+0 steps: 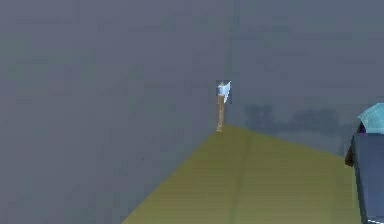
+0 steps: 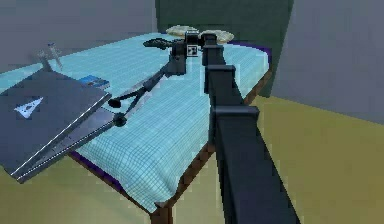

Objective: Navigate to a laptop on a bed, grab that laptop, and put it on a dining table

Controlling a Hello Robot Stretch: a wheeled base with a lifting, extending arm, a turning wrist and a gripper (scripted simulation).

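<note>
- The arm (image 2: 240, 150), a dark square bar, rose from the bottom edge of the arm side view and reached out over the bed (image 2: 190, 130).
- One white marker square (image 2: 190, 47) stood at its far end. Left of it sat the dark body of the gripper (image 2: 117, 110), with two thin fingers running down toward the view's left.
- The fingertips (image 2: 120, 119) lay just beside the right edge of the laptop (image 2: 50, 115). Contact could not be determined.
- Jaw state: could not be determined from the pictures. Whether the gripper held anything could not be determined either.
- Laptop: grey, lid partly open, tilted, at the arm side view's left over the near corner of the bed's pale blue cover. Whether it rested on the cover or sat clear of it could not be told.
- A small blue item (image 2: 93, 80) lay on the cover just beyond the laptop, and a dark item (image 2: 155, 42) lay farther out.
- The pillows (image 2: 205, 32) lay at the far end of the bed.
- Olive floor (image 2: 330, 150) lay to the bed's right.
- Forward view: grey walls (image 1: 100, 80) met in a corner, where a thin wooden-handled item (image 1: 221, 105) with a pale head stood upright.
- A dark shape (image 1: 370, 150) with a pale blue top sat at the forward view's right edge.
</note>
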